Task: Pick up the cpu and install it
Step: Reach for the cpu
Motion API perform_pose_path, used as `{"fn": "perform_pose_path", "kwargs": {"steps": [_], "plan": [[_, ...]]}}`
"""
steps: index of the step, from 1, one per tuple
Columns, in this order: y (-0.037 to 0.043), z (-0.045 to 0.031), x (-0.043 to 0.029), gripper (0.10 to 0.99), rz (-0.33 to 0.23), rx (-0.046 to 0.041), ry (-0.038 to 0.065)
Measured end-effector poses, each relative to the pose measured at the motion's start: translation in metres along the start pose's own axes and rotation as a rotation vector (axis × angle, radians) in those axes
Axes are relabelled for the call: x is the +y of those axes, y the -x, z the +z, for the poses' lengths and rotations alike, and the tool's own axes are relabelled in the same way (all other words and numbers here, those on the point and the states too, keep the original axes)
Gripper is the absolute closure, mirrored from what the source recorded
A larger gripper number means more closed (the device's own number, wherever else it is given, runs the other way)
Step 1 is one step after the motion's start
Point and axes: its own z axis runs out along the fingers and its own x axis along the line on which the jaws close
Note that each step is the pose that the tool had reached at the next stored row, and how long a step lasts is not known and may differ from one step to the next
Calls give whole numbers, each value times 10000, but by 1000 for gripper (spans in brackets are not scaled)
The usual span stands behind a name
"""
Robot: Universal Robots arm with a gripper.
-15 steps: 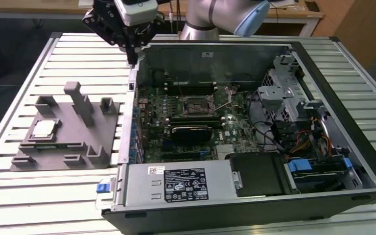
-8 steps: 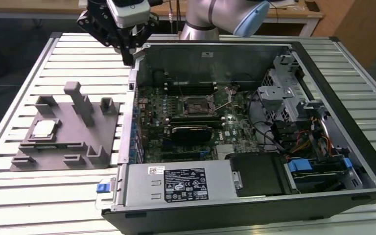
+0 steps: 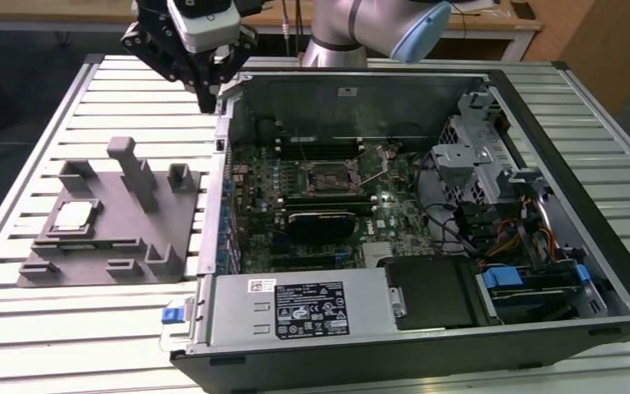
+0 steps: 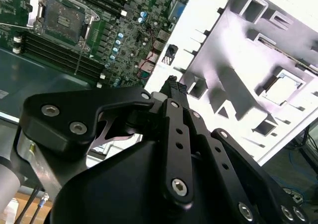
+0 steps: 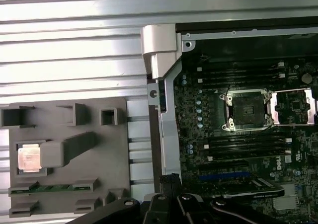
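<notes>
Hand [image 3: 207, 98] hangs above the far corner of the open computer case [image 3: 348, 94] on the exterior view's left, over the case's wall edge. Its fingers are pressed together to a narrow tip with nothing held; the same closed tip shows in both wrist views [image 4: 174, 87] [image 5: 170, 180].

Cpu [image 3: 75, 216] lies flat in a square pocket of the grey fixture [image 3: 85, 258], silvery top up, on the exterior view's left part of the fixture. It is well apart from the hand and untouched. It shows as a pale square in both wrist views [image 4: 284, 87] [image 5: 29, 158].

The fixture sits on the slatted metal surface [image 3: 96, 320], just beside the case on the exterior view's left. It has several upright posts and empty slots.

The case lies on its side, open upward. The motherboard socket [image 3: 331, 174] is near the board's middle with its metal frame flipped open, and no chip is in it; it is clear in the first wrist view [image 5: 247, 110]. A black rectangular block [image 3: 321, 222] sits just nearer than the socket. The power supply [image 3: 293, 308] with a white label fills the near side of the case. Cables and drive cage are on the exterior view's right.
</notes>
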Motion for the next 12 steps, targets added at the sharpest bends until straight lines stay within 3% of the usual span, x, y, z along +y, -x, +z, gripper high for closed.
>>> {"fn": "perform_pose_path", "kwargs": {"steps": [12], "plan": [[-221,87,-22,980,0,0,0]]}}
